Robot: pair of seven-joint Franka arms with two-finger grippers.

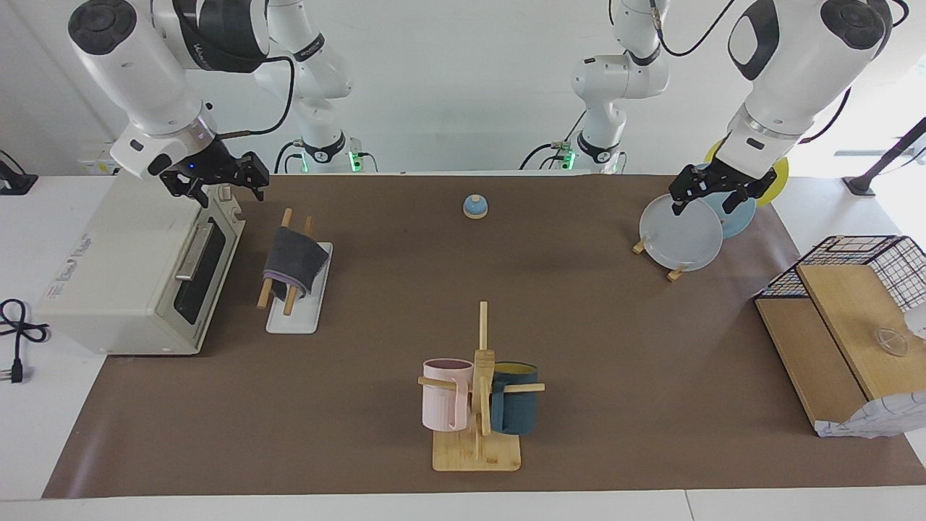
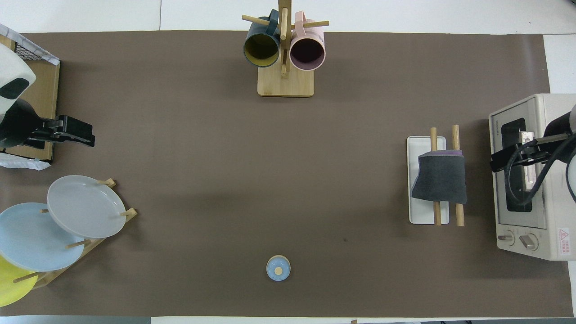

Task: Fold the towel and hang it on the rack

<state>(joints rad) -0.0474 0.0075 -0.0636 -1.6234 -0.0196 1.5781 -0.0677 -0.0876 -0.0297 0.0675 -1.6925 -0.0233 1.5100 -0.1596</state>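
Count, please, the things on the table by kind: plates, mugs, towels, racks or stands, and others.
Plates: 3 (grey, light blue, yellow)
Mugs: 2 (pink, dark blue)
Towels: 1
Racks or stands: 3 (towel rack, mug tree, plate stand)
Others: 3 (toaster oven, small blue bell, wire basket)
Total: 12
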